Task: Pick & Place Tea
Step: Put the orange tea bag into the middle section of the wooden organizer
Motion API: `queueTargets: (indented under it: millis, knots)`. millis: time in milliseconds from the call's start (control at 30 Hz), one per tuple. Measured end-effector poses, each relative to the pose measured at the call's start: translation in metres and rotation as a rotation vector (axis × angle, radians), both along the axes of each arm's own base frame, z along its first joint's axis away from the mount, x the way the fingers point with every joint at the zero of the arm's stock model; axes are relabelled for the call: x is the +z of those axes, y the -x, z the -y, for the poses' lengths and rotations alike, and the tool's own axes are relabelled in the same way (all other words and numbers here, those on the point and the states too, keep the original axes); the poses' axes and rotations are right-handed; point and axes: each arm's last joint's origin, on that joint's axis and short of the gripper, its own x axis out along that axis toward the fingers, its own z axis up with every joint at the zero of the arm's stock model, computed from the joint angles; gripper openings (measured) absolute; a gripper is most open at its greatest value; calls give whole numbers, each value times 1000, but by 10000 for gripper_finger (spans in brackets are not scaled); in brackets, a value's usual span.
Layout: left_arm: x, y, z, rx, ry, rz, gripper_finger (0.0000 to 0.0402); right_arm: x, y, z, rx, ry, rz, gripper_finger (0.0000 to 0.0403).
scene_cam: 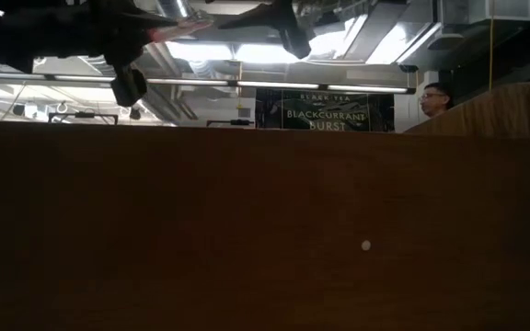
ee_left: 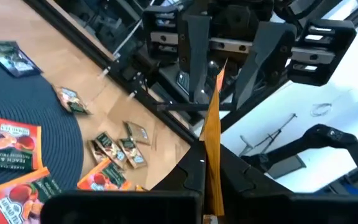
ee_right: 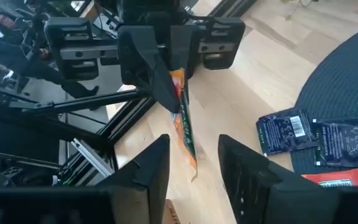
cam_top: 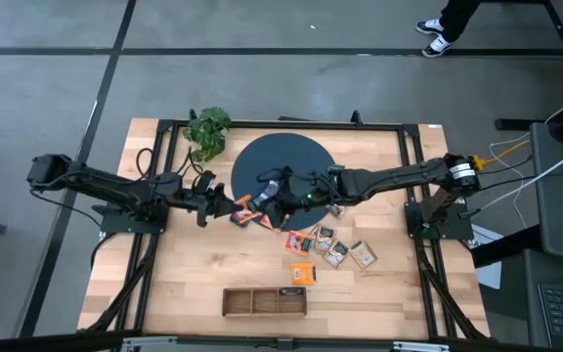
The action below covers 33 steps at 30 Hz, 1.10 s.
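Observation:
My left gripper (cam_top: 231, 205) is shut on an orange tea sachet (ee_right: 183, 121) above the table, just left of the dark round mat (cam_top: 283, 166). My right gripper (ee_right: 194, 152) faces it from the right and stands open. Its fingers (ee_left: 194, 68) are on either side of the sachet's far end without touching it. More sachets lie flat on the mat: blue ones (ee_right: 283, 132) and orange ones (ee_left: 10, 144). Several others (cam_top: 325, 246) lie on the wood in front of the mat. My left gripper pinches the orange sachet by its near end (ee_left: 213, 163) between its two fingers. The fingers come level from the table's left. The sachet stands on edge, lifted clear of the table. Its free end (ee_left: 219, 78) reaches out toward the right gripper.
A long wooden tray (cam_top: 265, 300) lies near the front edge, with one orange sachet (cam_top: 303, 272) just behind it. A leafy plant (cam_top: 208, 132) stands at the far left of the table. A person (scene_cam: 435, 97) shows in the room beyond.

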Motion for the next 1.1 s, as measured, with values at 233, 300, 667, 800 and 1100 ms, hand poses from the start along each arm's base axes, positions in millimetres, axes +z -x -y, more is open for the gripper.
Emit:
queueTargets:
  millis: [233,300,667,800,1100]
  knots:
    - [3,0,2,38,-1,35,4,1,-1,2,27,8,8,138]
    - [6,0,1,43,1,59,4,0,-1,1,37,5,11,130]
    - [6,0,2,34,0,57,11,-2,-7,4,53,48,48,9]
    - [4,0,2,12,-3,34,25,-2,-7,3,76,35,41,8]
    - [-10,1,7,-156,8,-114,56,-11,0,-12,222,-74,-72,4]
